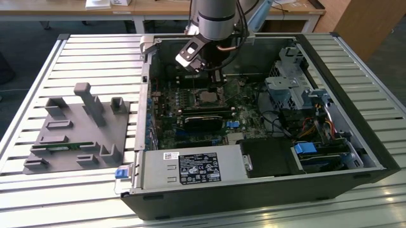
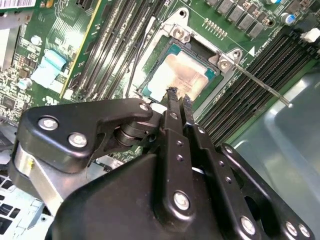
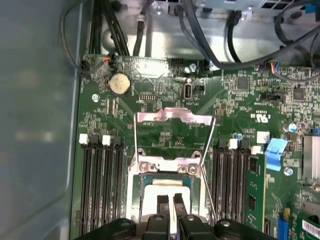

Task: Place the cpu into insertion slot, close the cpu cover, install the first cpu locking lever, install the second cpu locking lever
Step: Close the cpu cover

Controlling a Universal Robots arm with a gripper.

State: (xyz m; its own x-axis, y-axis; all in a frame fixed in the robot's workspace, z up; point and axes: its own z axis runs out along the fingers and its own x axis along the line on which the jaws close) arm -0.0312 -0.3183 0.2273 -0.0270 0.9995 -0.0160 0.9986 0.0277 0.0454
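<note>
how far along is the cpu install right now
Done: the cpu lies in the insertion slot. In hand: the gripper is right at the cpu's edge. Left: the cpu cover is swung open, clear of the cpu, and a locking lever stands free beside the slot, so closing the cover and both levers are not yet done.

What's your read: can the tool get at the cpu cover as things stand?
Probably yes. The cpu cover is swung open, with nothing over it, and the tool hovers above the seated cpu next to it. Only a thin locking lever sticks out nearby.
</note>
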